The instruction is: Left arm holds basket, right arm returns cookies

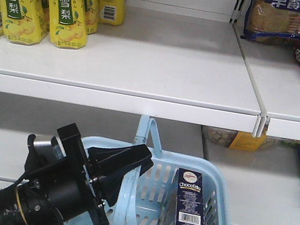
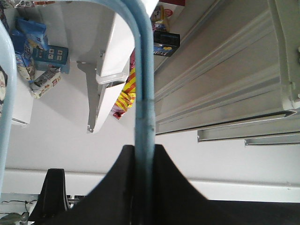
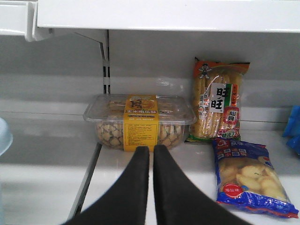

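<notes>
as the cookies (image 1: 187,207) are judged light, stiff yet crushable, the upright box is best pinched gently across its top; left claw (image 2: 143,153) clamped on basket (image 1: 224,211) handle (image 2: 143,93), right claw (image 3: 151,154) closed, empty.

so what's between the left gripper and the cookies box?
Only empty basket interior, in the front view. The left gripper clamps the handle; the cookies stand apart.

Glossy plastic basket (image 1: 156,186), matt cardboard cookies (image 1: 187,210), smooth painted metal shelf (image 1: 163,63).
</notes>
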Robot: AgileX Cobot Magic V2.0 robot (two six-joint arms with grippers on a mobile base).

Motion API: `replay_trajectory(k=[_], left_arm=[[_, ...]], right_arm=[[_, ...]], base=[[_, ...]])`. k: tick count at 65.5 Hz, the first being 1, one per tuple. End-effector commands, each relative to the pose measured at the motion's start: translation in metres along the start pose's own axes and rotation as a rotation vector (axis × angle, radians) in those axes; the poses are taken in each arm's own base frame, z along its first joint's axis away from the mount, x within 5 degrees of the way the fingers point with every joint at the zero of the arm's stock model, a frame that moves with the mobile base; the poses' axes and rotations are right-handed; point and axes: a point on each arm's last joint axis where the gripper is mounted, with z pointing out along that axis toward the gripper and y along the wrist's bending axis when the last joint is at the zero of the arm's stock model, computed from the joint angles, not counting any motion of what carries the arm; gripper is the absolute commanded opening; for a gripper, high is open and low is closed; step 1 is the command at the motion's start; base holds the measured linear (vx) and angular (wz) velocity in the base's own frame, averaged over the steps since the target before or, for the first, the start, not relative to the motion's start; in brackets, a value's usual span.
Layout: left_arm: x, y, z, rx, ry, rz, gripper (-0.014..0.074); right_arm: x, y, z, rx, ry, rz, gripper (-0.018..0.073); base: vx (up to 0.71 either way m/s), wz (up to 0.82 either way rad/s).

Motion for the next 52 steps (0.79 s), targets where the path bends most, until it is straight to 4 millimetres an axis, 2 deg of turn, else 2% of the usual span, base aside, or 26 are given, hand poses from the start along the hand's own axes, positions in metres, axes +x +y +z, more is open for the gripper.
replay_trajectory(k=[1, 32, 52], left_arm=[[0.005, -0.044, -0.002, 0.376, 0.048, -0.002, -0.0003], [0.005, -0.044, -0.002, 0.376, 0.048, -0.002, -0.0003], [0.005, -0.044, -0.002, 0.376, 0.048, -0.002, -0.0003]], right_arm=[[-0.002, -0.001, 0.000, 0.010, -0.071, -0.019, -0.0003], [-0.004, -0.001, 0.000, 0.012, -0.098, -0.010, -0.0003], [-0.029, -0.003, -0.006, 0.038, -0.377, -0.007, -0.0003]], base=[[0.00, 0.00], [0.00, 0.00], [0.00, 0.00]])
